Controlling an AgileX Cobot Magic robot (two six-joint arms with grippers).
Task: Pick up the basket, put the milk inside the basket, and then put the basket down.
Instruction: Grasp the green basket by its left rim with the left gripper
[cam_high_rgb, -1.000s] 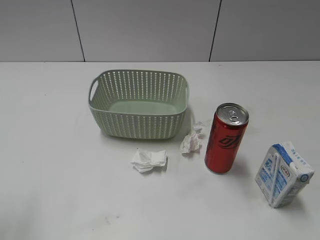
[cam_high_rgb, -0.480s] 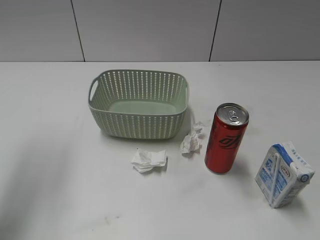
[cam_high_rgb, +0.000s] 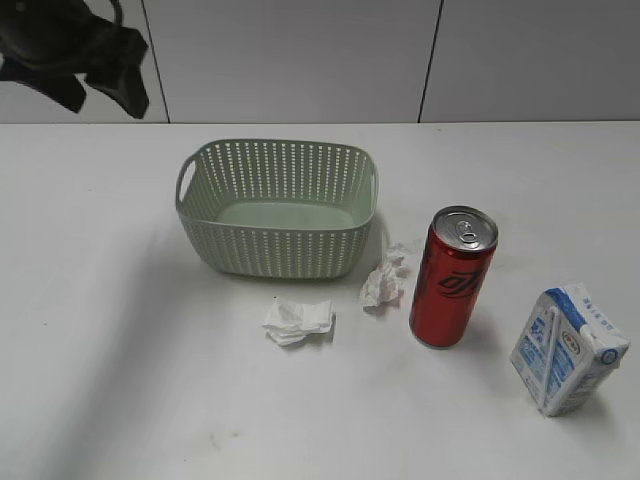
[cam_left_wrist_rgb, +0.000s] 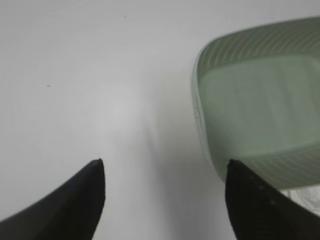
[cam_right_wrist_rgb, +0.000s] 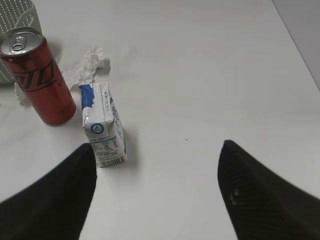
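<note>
At far left the left claw (cam_high_rgb: 85, 60) hangs above the white table (cam_high_rgb: 120, 380) with its fingers spread wide and empty, left of the sage-green basket (cam_high_rgb: 278, 207). One crumpled tissue lies in front of the basket, another off its front right corner, then a red soda can (cam_high_rgb: 452, 277). The milk carton (cam_high_rgb: 567, 348) stands upright at near right, apart from the can, with the right claw (cam_right_wrist_rgb: 157, 195) gaping and empty out of the high view.

The left gripper (cam_high_rgb: 95, 70) hangs high at the far left of the scene, a dark shape well above the table, its two fingers (cam_left_wrist_rgb: 75, 200) spread wide apart and holding nothing. The right gripper (cam_right_wrist_rgb: 157, 192) appears only in its wrist view, its jaws likewise parted wide and empty.
</note>
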